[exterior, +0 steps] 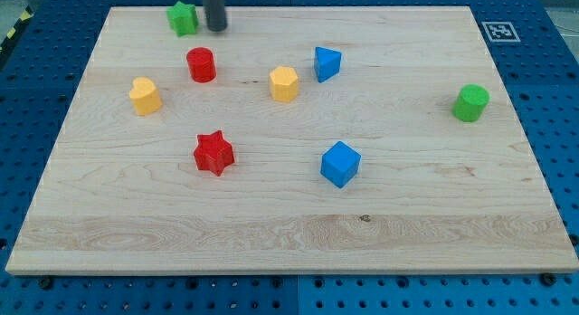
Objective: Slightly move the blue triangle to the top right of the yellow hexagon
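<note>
The blue triangle (327, 63) sits on the wooden board just up and to the right of the yellow hexagon (284, 83), a small gap between them. My tip (215, 29) is near the view's top, right of the green star (183, 18) and above the red cylinder (201, 64). It is well left of the blue triangle and touches no block.
A yellow heart-like block (145, 95) lies at the left. A red star (213, 153) and a blue cube (340, 164) lie in the middle. A green cylinder (470, 103) stands at the right. The board (289, 233) rests on a blue pegboard table.
</note>
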